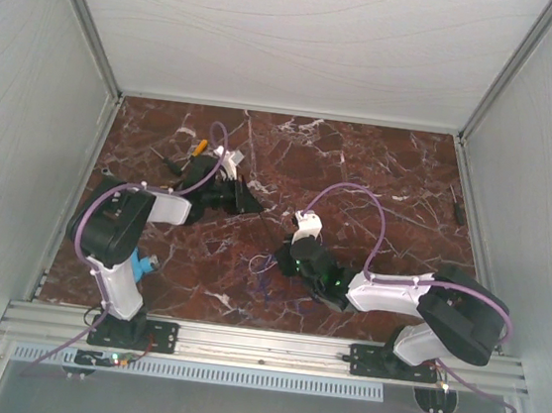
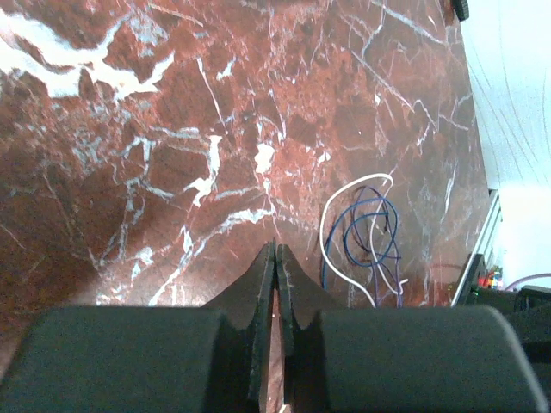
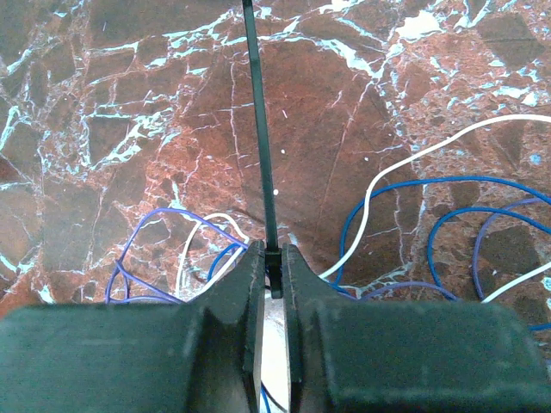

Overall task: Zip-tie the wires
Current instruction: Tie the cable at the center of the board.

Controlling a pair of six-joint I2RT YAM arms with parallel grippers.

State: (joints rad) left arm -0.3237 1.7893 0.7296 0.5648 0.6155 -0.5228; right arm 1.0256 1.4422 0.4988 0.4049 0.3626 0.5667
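My right gripper has its jaws clamped on the thin black plastic zip tie, which runs straight ahead above the dark red marble tabletop. Thin blue and white wires loop on either side of those fingers, near the front middle. Farther out, my left gripper is pressed shut on the far end of the zip tie. An orange-handled screwdriver lies beyond it. Open marble stretches right and back to the pale walls.

Polished worktop, red-brown marble look with white veins, glossy. Dark zip tie: smooth plastic strip, slight sheen. White and blue wires: smooth plastic coating.
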